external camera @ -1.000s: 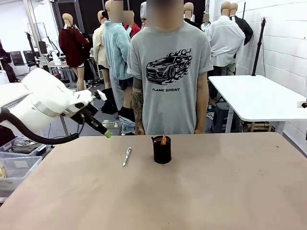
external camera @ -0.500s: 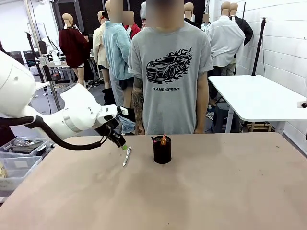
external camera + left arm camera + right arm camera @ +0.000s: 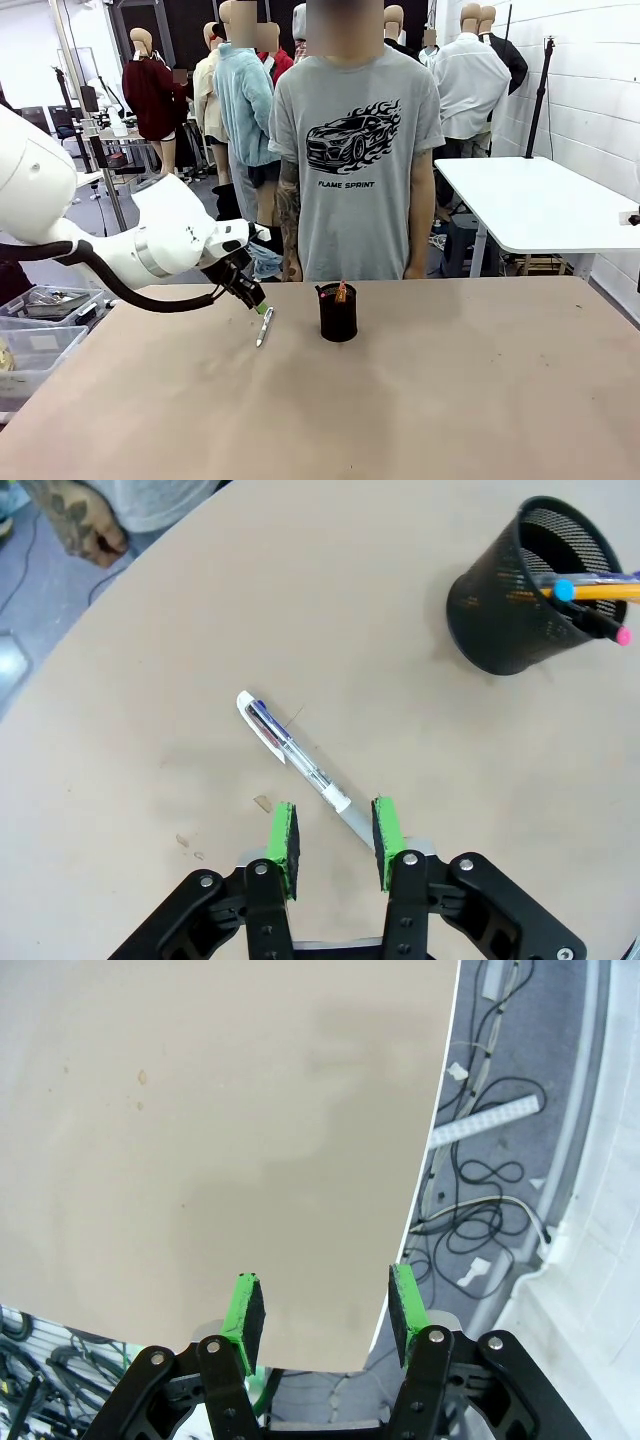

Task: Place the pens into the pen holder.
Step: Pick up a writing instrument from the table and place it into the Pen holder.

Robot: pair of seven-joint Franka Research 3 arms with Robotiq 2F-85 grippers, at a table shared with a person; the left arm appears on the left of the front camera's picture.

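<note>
silver pen (image 3: 295, 750) lies flat, tip toward left gripper (image 3: 335, 832), whose jaws stand part-open, empty

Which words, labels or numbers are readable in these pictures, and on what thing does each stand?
"FLAME SPRINT": on the person's grey T-shirt, under the car drawing.
The pen: any marking is too small to read.
The pen holder: no text seen.
</note>
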